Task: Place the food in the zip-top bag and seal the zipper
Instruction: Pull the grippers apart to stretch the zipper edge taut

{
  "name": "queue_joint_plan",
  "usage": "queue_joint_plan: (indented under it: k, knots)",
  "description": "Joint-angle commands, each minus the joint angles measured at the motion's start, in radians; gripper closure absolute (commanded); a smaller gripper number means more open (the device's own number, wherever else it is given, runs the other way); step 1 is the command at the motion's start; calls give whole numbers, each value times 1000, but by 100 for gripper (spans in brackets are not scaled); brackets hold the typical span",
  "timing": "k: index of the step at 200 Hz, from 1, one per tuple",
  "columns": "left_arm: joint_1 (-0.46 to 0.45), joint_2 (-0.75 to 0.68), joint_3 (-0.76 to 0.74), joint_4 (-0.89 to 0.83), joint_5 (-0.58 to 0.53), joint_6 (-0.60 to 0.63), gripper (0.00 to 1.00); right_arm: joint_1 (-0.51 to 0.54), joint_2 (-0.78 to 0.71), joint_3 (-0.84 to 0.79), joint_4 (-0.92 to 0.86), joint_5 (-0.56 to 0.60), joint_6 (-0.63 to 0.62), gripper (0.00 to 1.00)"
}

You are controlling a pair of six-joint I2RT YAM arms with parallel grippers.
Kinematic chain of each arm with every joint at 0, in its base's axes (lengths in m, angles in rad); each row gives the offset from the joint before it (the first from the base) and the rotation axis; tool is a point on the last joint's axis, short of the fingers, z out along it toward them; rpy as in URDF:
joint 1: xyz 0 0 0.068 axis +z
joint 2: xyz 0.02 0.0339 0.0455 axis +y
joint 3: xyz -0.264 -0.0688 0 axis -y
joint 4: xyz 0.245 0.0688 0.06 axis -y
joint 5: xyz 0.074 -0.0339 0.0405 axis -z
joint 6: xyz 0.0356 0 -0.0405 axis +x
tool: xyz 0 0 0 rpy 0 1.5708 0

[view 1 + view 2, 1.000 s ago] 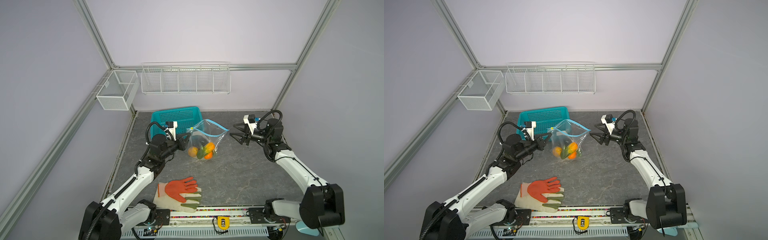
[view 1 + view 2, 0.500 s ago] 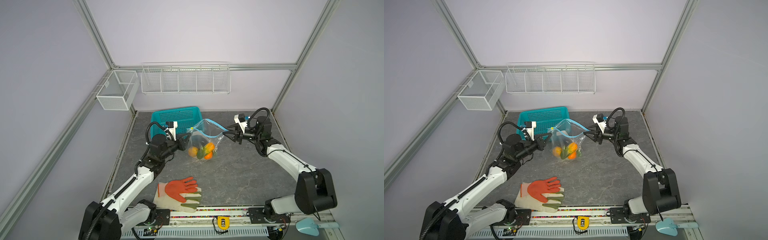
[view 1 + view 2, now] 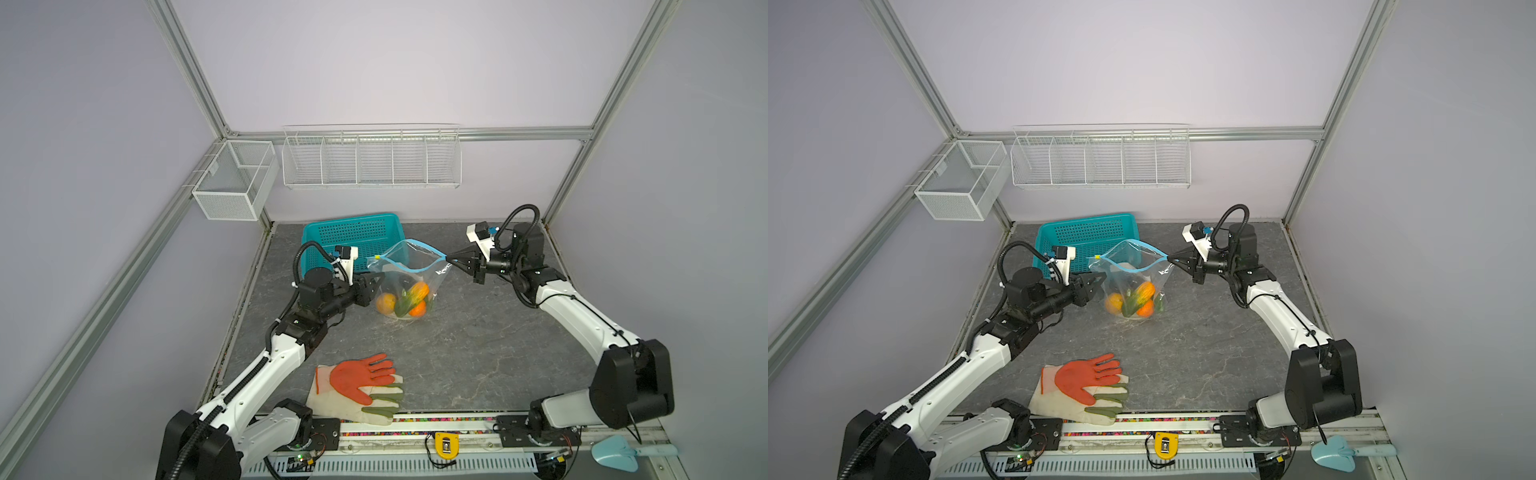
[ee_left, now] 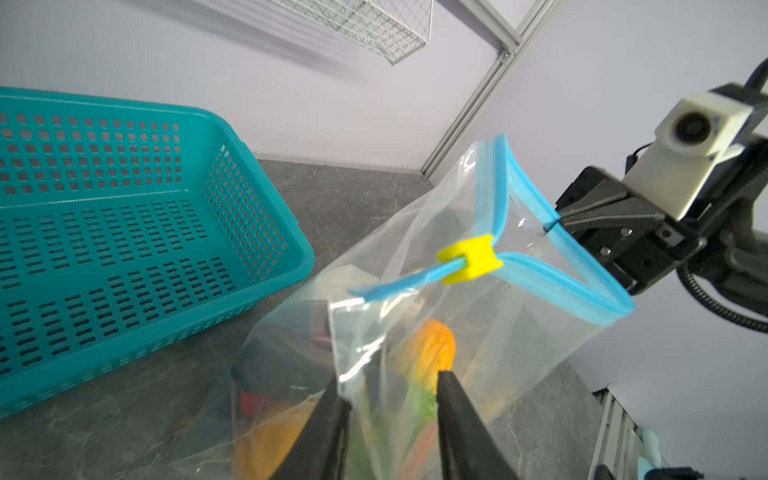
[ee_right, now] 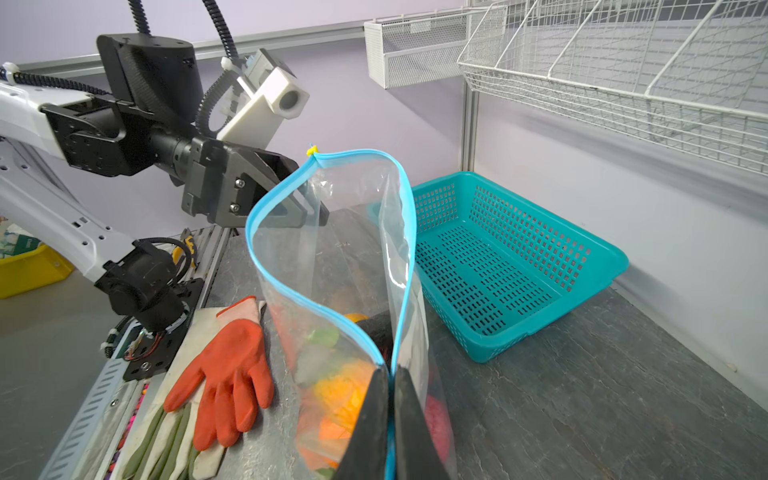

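Now zip-top bag (image 3: 415, 272) holds food (image 3: 417, 291), mouth agape; right gripper (image 3: 451, 261) pinched tight on zipper (image 5: 248, 228) end; left gripper (image 4: 388, 380) parted astride bag edge.

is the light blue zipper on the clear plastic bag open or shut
Open: the light blue zipper strips bow wide apart, yellow slider at one end.

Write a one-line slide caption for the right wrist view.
Right gripper shut on the zipper end of the open zip-top bag of food; left gripper open at the far side.
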Motion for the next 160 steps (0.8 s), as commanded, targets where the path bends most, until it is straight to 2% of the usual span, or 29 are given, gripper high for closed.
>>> queue_joint_plan:
  k: [1,38,56,84,94,125,160]
  knots:
    - [52,-10,85,-162,95,131,59,-2,22,91,-208,-42,-170,93]
    - [115,-18,162,-381,123,304,48,-9,70,198,-357,-72,-287,93]
    - [162,-22,162,-387,174,403,53,-13,97,240,-390,-93,-316,93]
    - [220,5,180,-398,245,568,54,-19,146,306,-468,-130,-374,93]
    - [245,22,186,-387,258,582,53,-19,159,326,-495,-143,-397,93]
    - [263,91,225,-309,417,612,49,-19,175,337,-498,-167,-409,93]
    - [264,111,227,-239,469,629,47,-19,177,332,-472,-181,-395,93]
